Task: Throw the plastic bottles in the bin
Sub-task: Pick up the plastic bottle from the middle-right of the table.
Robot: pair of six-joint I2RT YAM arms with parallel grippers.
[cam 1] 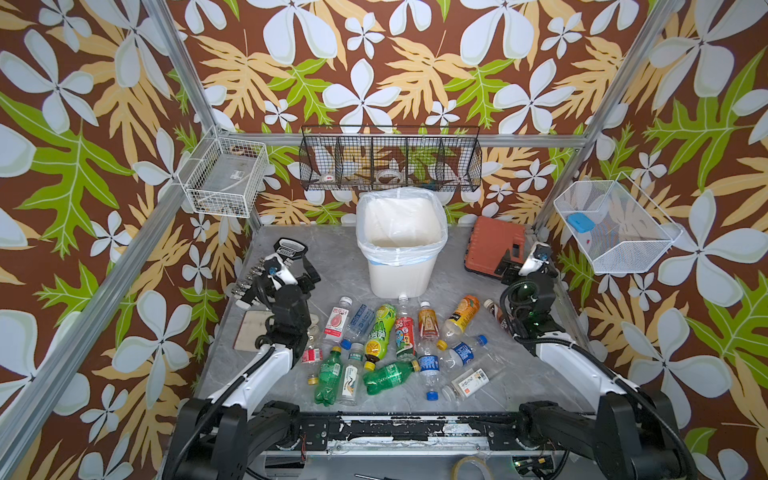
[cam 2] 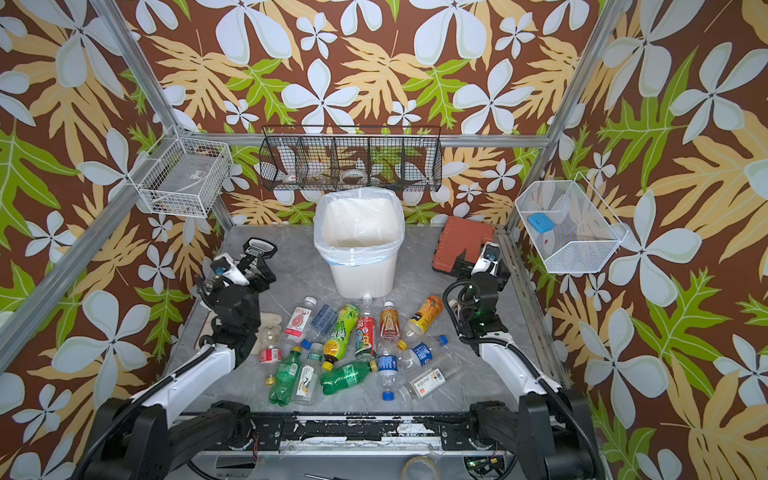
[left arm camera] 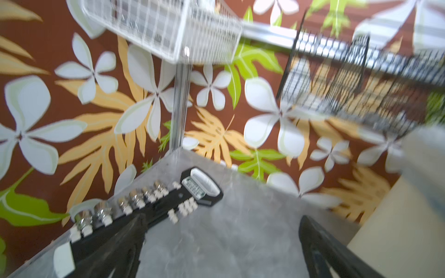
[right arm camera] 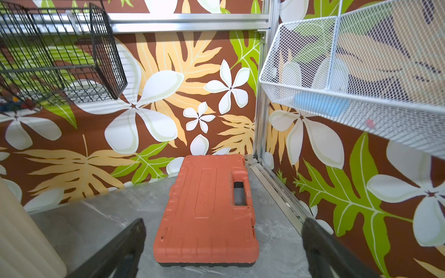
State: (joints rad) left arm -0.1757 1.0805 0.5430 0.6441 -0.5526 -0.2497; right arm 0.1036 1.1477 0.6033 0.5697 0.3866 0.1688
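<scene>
left gripper [left arm camera: 222,217] and right gripper [right arm camera: 222,221]: jaws spread, empty. plastic bottles [cam 1: 405,328] look light, slick, crushable; best pinched across the labelled middle.

White-shelled left arm [cam 1: 266,365] and right arm [cam 1: 577,365], black joints, looped black cables

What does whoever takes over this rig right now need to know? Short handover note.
Both jaws open and empty: left gripper raised at the table's left rear, right gripper pointed at the orange tool case.
The plastic bottles all lie on the table in front of the bin.
The bin stands upright at rear centre, with no bottle visible inside.
Done: nothing binned.
Left: every bottle.
</scene>
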